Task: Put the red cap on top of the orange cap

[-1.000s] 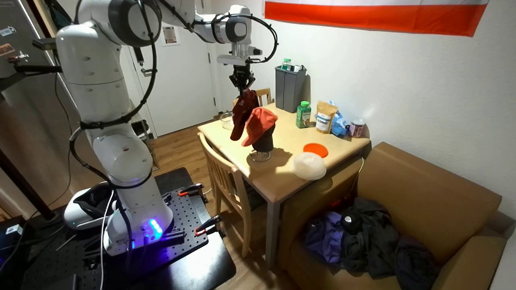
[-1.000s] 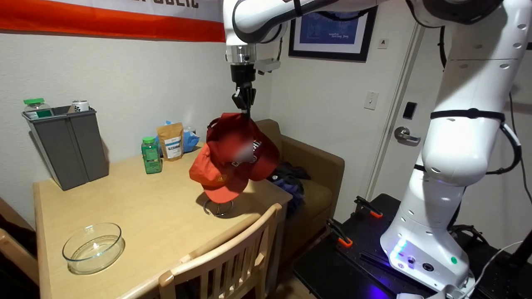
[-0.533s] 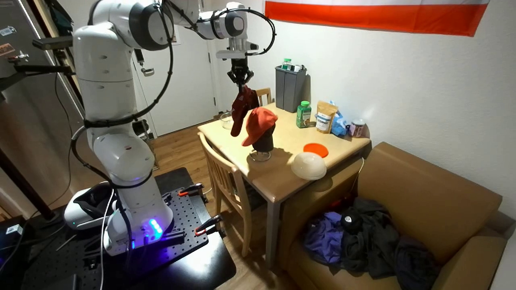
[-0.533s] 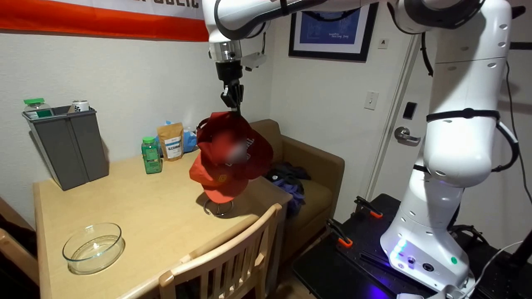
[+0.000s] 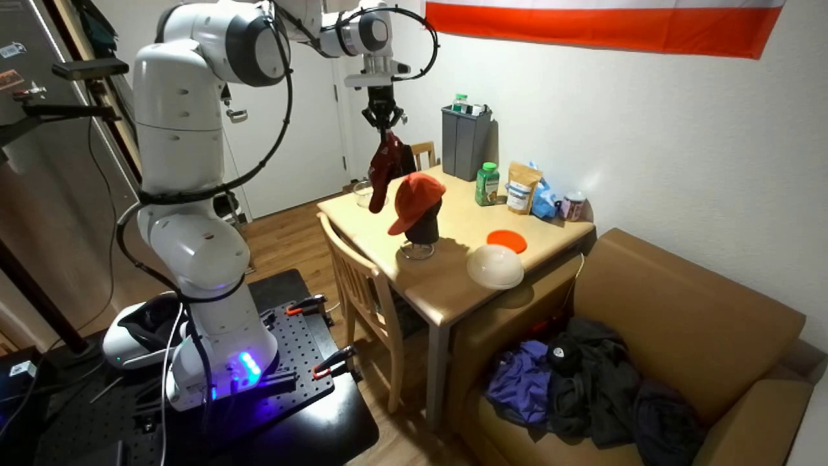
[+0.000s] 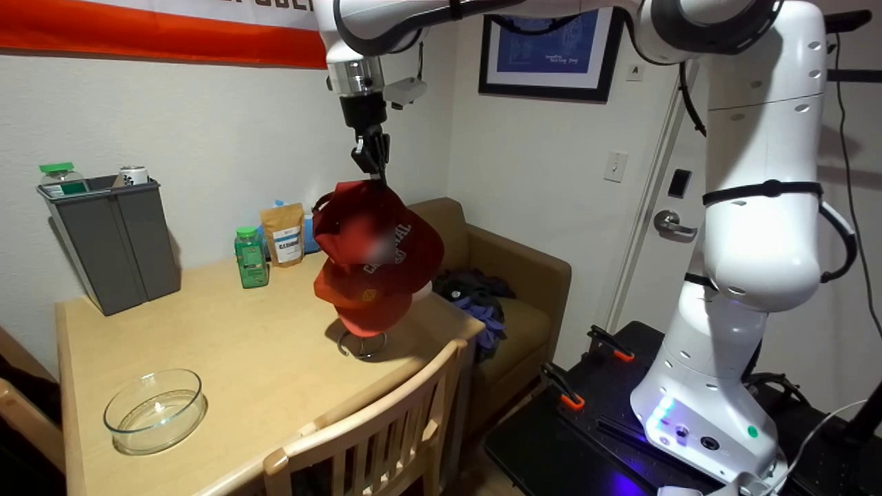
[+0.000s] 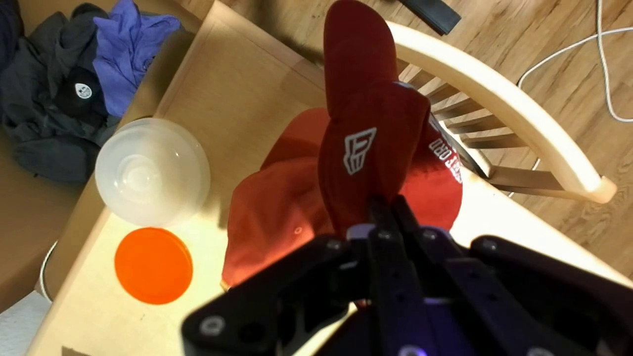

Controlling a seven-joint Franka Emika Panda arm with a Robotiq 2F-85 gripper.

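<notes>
The dark red cap hangs from my gripper, brim down and tilted, with the fingers shut on its upper edge. In an exterior view the red cap hides part of the orange cap. The orange cap sits on a dark form on a wire stand on the table. In that view the red cap hangs above and beside it. In the wrist view the gripper pinches the red cap, and the orange cap lies below, left of it.
On the table stand a glass bowl, a grey bin, a green bottle, a pouch, a whitish bowl and an orange disc. A wooden chair stands at the table's edge.
My gripper has risen a little with the red cap and shifted left in one exterior view. The orange cap has not moved.
</notes>
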